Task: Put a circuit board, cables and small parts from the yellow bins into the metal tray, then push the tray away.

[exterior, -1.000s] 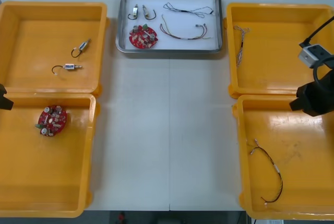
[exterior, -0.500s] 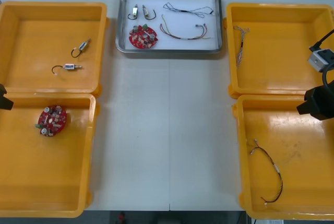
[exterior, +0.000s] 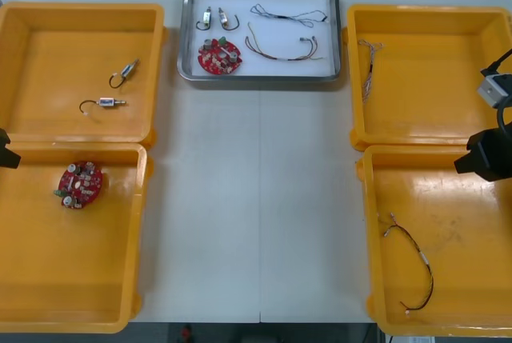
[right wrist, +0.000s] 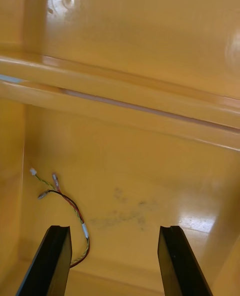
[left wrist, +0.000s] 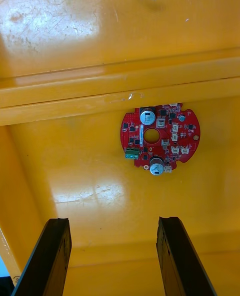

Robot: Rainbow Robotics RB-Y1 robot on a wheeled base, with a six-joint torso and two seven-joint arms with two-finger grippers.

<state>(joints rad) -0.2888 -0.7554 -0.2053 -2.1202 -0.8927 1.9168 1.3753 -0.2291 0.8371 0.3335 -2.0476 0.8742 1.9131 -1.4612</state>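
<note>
The metal tray [exterior: 189, 71] lies at the table's far middle, white inside. It holds a round red circuit board [exterior: 219, 56], two small metal parts [exterior: 208, 17], a black cable [exterior: 288, 15] and a red and yellow cable [exterior: 284, 49]. My right gripper [exterior: 486, 159] hangs at the right edge over the seam between the two right bins. Its fingers stand open [right wrist: 114, 230] to the right of a red and yellow cable [right wrist: 67, 206]. My left gripper [exterior: 5, 151] sits at the left edge, open [left wrist: 112, 221], with a second red circuit board [left wrist: 160, 140] lying beyond its fingertips.
The far left yellow bin [exterior: 152, 55] holds two small metal parts [exterior: 124, 73]. The near left bin [exterior: 136, 231] has the second board [exterior: 79, 184]. A twisted cable [exterior: 369, 67] lies in the far right bin [exterior: 356, 79], and a cable [exterior: 414, 263] in the near right bin [exterior: 370, 231].
My right arm has drawn back to the right, toward the table's edge. The left arm, the tray and everything in the bins have stayed put.
</note>
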